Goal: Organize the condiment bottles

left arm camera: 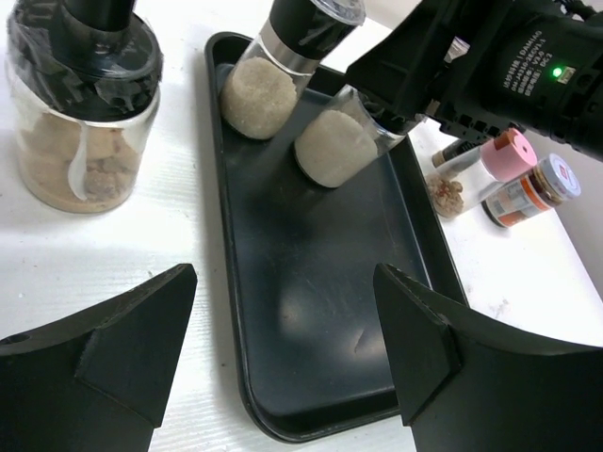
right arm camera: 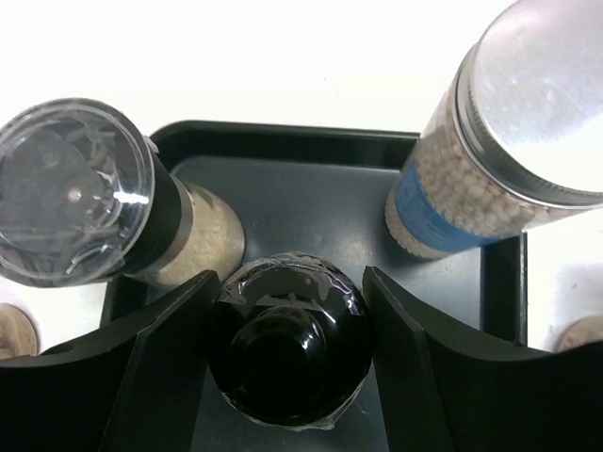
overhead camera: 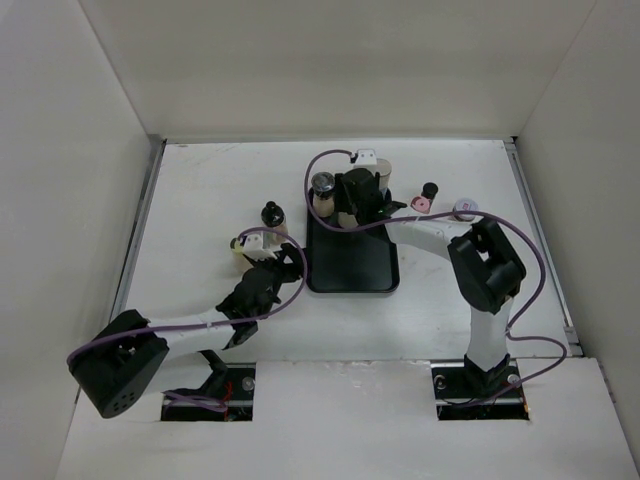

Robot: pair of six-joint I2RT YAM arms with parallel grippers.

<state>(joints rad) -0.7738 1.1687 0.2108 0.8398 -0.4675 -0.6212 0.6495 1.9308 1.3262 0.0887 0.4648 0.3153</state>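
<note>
Lettering is scarce: small white print on the right arm housing, by a green LED, is too fine to read, & the orange-blue label on the small jar w/ red-white lid is illegible too. The silver-lidded jar has a blue label, no words readable, pale beads inside. Right end effector is opening around a black-capped shaker, fingers on both sides of its film-wrapped top. Shaker stands at the far end of the black tray, pale grains in its glass. Just beside it, also on the tray, is a clear-capped grinder. Silver-lidded jar is at the tray's far right corner; can't tell if it's on or off the rim. Left end effector hangs wide open over the tray's near left edge, nothing btwn its fingers. Left of the tray on the tabletop: black-lidded jar w/ brown contents. Right of the tray: pink-capped bottle next to the small jar.
</note>
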